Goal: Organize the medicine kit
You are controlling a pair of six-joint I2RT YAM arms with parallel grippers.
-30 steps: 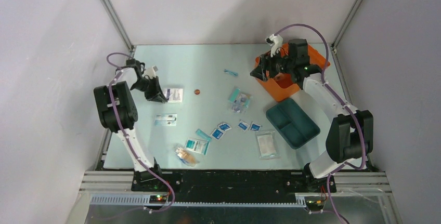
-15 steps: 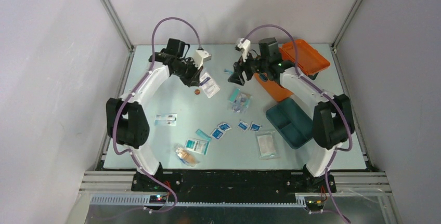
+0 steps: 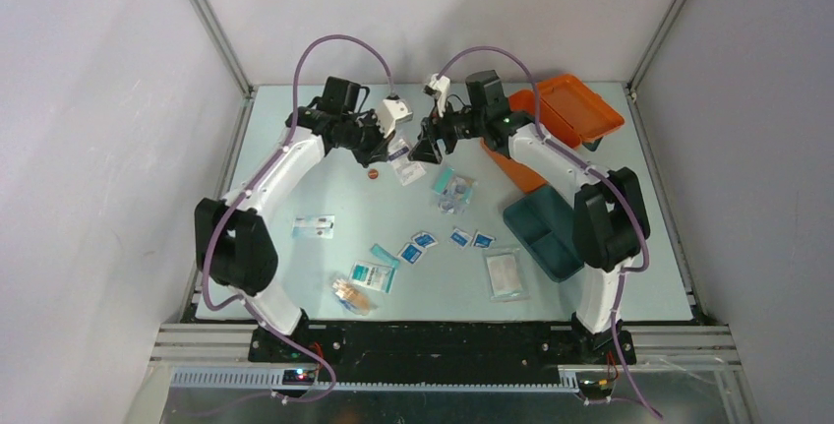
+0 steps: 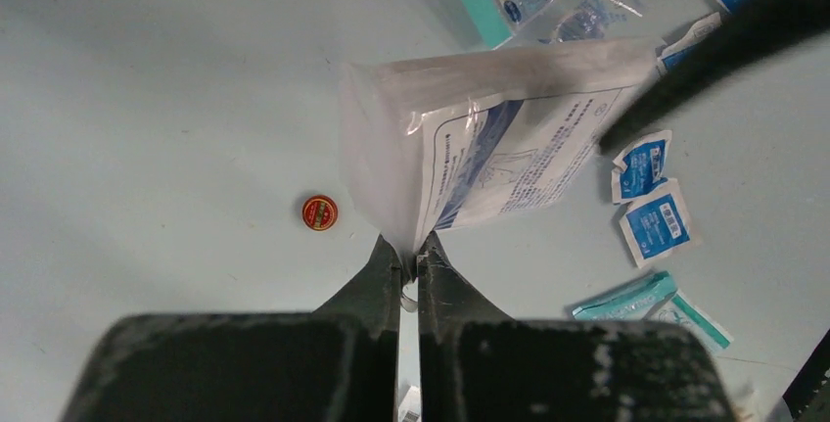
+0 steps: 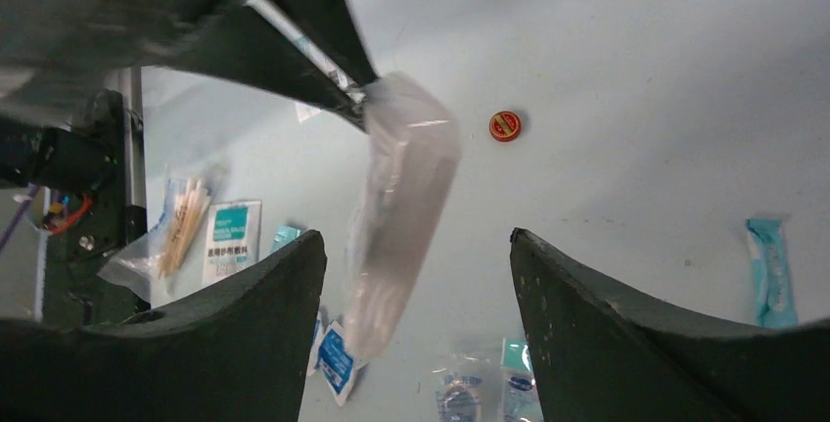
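My left gripper (image 3: 391, 151) is shut on the corner of a clear packet (image 3: 406, 165) holding a white-and-blue printed sheet, and holds it above the table at the middle back. In the left wrist view its fingertips (image 4: 409, 246) pinch that packet (image 4: 489, 148). My right gripper (image 3: 425, 151) is open right beside it. In the right wrist view the packet (image 5: 401, 216) hangs between its spread fingers (image 5: 264, 324), not gripped by them. The orange medicine kit (image 3: 575, 109) lies open at the back right, partly hidden by the right arm. Its dark teal tray (image 3: 556, 232) lies on the table in front of it.
A small red cap (image 3: 373, 174) lies below the grippers. A clear bag of items (image 3: 452, 188), several blue-white sachets (image 3: 423, 240), a clear packet (image 3: 504, 274), a teal-white packet (image 3: 374, 274), a swab packet (image 3: 352, 293) and another packet (image 3: 313, 227) are scattered over the table's middle and front.
My left gripper lifted the printed packet from the table's left and carried it right to the middle back. My right gripper moved left from over the orange case to meet it.
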